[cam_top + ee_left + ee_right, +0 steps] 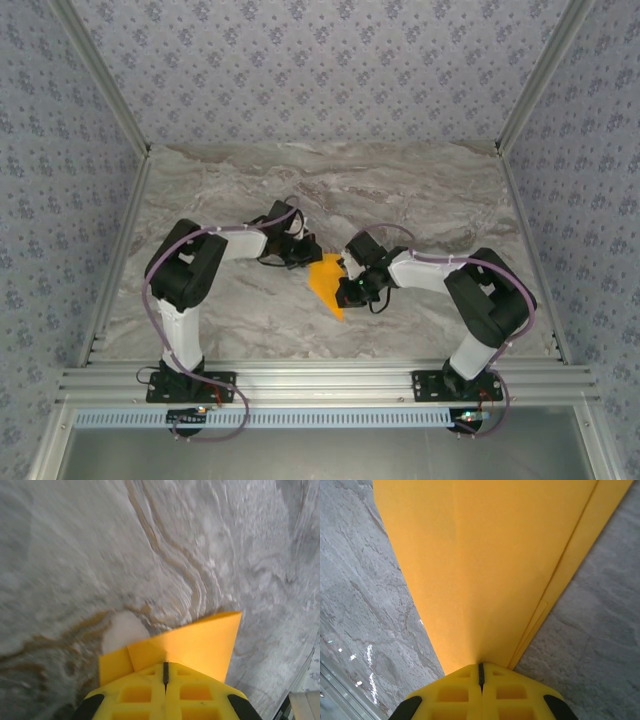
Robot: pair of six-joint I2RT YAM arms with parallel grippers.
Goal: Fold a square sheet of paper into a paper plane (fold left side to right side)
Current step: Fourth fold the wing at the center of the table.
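Observation:
The orange-yellow sheet of paper (328,281) is folded into a narrow, pointed, paper-plane-like shape, its tip toward the near edge of the table. It is held between the two arms at mid-table. My left gripper (308,256) is shut on its far left edge; in the left wrist view the yellow fingertips (165,672) pinch the paper (200,640), where two overlapping flaps show. My right gripper (351,283) is shut on its right side; in the right wrist view the closed fingertips (480,670) clamp the paper (485,555), whose layered edges run along the right.
The grey marble tabletop (420,190) stretches behind and to both sides of the arms. Patterned walls enclose it on three sides. An aluminium rail (320,380) carrying both arm bases runs along the near edge.

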